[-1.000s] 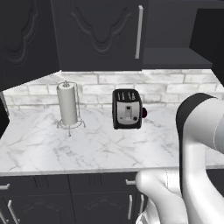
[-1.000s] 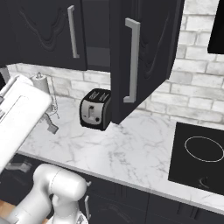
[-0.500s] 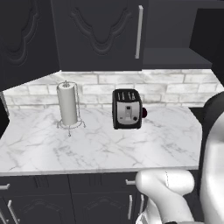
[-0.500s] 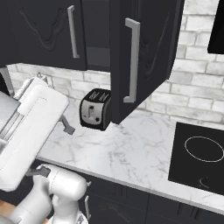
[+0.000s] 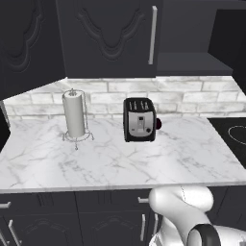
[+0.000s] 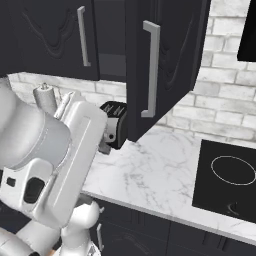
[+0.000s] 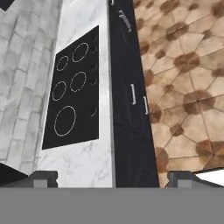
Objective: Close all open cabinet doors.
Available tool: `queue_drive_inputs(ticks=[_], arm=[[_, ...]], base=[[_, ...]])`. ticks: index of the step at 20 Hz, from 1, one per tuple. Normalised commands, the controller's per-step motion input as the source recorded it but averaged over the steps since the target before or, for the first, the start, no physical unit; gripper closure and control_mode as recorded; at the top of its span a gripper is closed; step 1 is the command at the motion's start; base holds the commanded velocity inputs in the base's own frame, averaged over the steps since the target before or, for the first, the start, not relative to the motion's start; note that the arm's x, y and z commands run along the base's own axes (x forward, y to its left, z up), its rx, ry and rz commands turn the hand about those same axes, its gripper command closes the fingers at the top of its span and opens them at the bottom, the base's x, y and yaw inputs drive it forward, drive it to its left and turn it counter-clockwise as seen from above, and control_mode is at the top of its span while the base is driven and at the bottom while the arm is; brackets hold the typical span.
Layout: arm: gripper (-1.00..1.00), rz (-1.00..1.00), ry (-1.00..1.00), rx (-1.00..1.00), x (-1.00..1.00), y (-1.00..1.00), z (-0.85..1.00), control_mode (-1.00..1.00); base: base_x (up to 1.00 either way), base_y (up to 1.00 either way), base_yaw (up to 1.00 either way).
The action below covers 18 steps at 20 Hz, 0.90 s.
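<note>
**Inspector:** At this moment your gripper [image 7: 112, 177] stood with its jaws spread wide and nothing between them. It was rolled on its side, looking along the black cooktop [image 7: 72, 94] and the marble counter [image 7: 85, 26], with the lower cabinet fronts [image 7: 129, 100] and the tiled floor [image 7: 183, 78] beyond. No upper door lay ahead of the fingertips.

**Operator:** Where was the open door, then?

**Inspector:** The open cabinet door [image 6: 165, 60] hung swung out over the counter, up and away from where your gripper pointed, its vertical silver handle [image 6: 150, 70] at the free edge. The neighbouring cabinet door [image 6: 47, 37] looked shut. A toaster [image 5: 139, 119] and a paper towel holder [image 5: 74, 115] stood on the counter below, apart from the door's sweep as far as I could tell.

**Operator:** How should I have taken it?

**Inspector:** I judged it a rigid, hinged panel, light to swing, with a smooth face. You needed no grasp: a flat push on the outer face near the handle edge, far from the hinge, would have given the most leverage. Pushing near the hinge risked slipping.
</note>
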Motion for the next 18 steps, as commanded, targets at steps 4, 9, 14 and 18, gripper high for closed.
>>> queue_drive_inputs(ticks=[4, 9, 14, 18], arm=[[-1.0, 0.12, 0.01, 0.31, 0.32, -0.31, 0.06, -1.0], [-1.0, 0.1, 0.0, 0.28, 0.4, -0.32, 0.01, -1.0], [-1.0, 0.08, -0.08, 0.26, 0.44, -0.26, -0.13, -1.0], [-1.0, 0.02, -0.14, 0.21, 0.52, -0.15, -0.21, -1.0]], base=[[0.0, 0.0, 0.0], [0.0, 0.0, 0.0], [0.0, 0.0, 0.0], [0.0, 0.0, 0.0]])
